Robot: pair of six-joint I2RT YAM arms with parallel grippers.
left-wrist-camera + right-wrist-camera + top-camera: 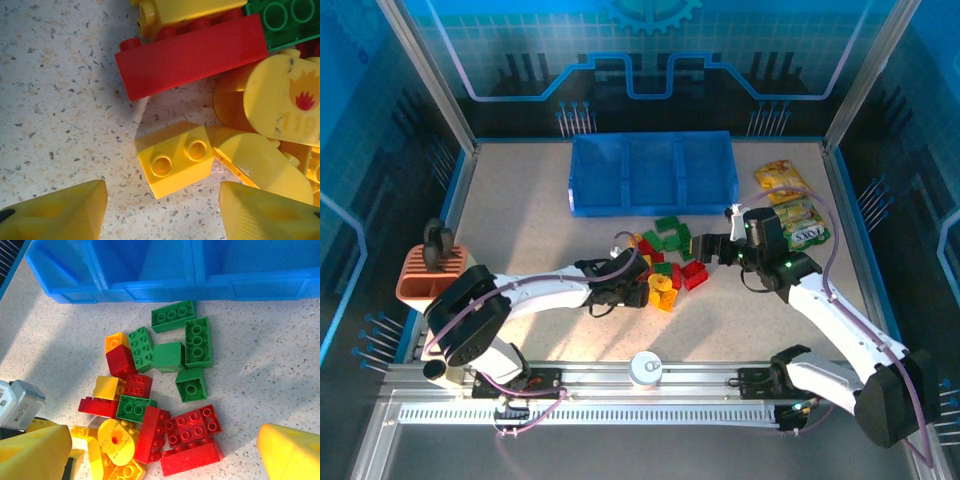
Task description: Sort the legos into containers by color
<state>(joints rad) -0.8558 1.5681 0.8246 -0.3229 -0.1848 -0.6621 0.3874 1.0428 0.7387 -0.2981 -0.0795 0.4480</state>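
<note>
A heap of red, green and yellow legos (668, 262) lies mid-table, just in front of the blue three-compartment tray (652, 172), whose compartments look bare. My left gripper (632, 290) is low at the heap's left edge, open. A small yellow two-stud lego (174, 158) lies just ahead of its fingers (60, 212). A long red lego (192, 56) and a round yellow piece with a flame mark (290, 100) lie beyond. My right gripper (705, 247) hovers open over the heap's right side, above red legos (194, 426) and green legos (191, 384).
An orange ribbed holder (426, 272) stands at the table's left edge. Yellow and green snack packets (790, 205) lie at the right, behind my right arm. A white round knob (646, 368) sits on the front rail.
</note>
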